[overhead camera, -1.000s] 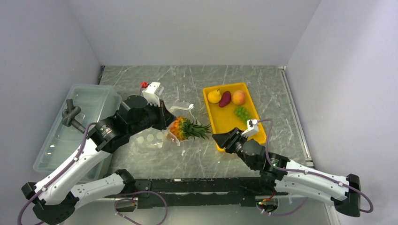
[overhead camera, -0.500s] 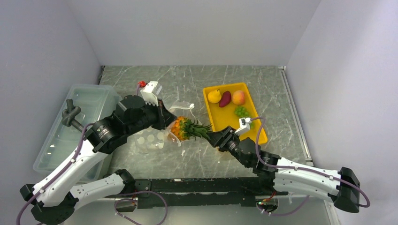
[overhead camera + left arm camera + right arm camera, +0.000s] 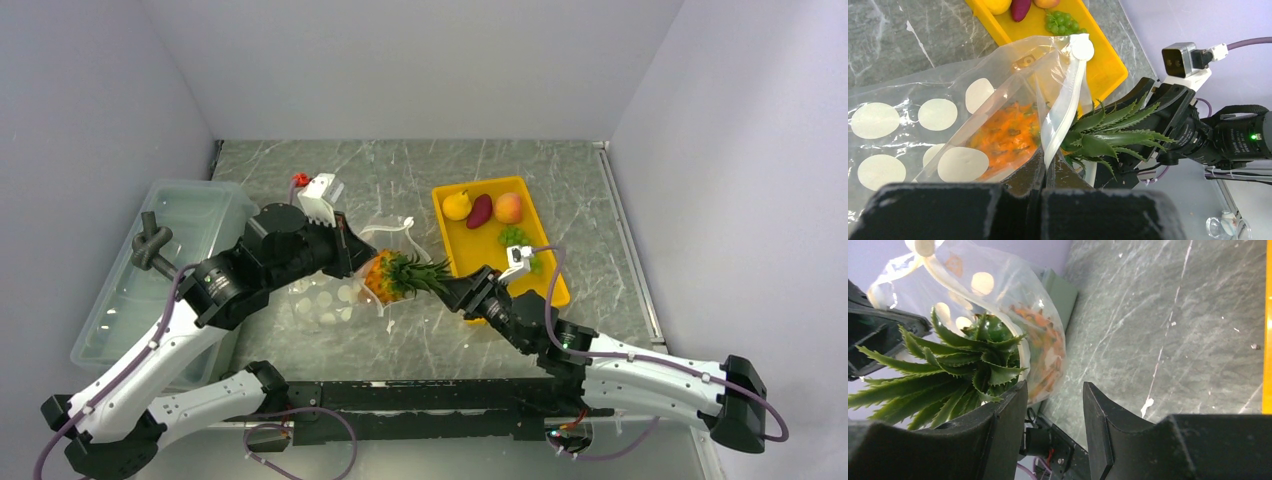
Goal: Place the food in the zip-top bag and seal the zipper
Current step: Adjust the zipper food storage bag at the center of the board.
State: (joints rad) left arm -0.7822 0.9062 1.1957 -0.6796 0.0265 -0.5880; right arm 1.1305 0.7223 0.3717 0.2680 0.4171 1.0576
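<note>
Left end effector (image 3: 1043,170) is clamped shut on the mouth edge of the clear crinkly zip-top bag printed with white round dots (image 3: 923,115). The narrow whitish zipper strip (image 3: 1063,100) runs straight down into its fingers, and that side of the mouth is held up off the grey marbled table (image 3: 400,170) while the rest of the bag hangs below.

The orange toy pineapple with the green spiky crown (image 3: 1008,132) is partway in. The orange body shows through the plastic just above the left fingers, and the leaves poke out of the opening toward the other arm.

Right end effector (image 3: 1053,415) sits right at the crown with its jaws apart and nothing between them. In the right wrist view you see mostly bare table and the edge of the bag through the gap. The leaves lie along the outside of one finger (image 3: 1008,425); I can't tell whether they actually touch it.

Further right, the yellow plastic tray (image 3: 465,250) holds the rest: a small yellow fruit (image 3: 457,205), a dark red-purple piece (image 3: 480,210), a peach-coloured round fruit (image 3: 508,207) and a green grape bunch (image 3: 516,238). The right arm reaches across the tray's near corner.

A translucent lidded bin (image 3: 190,215) sits on the far left of the table.
</note>
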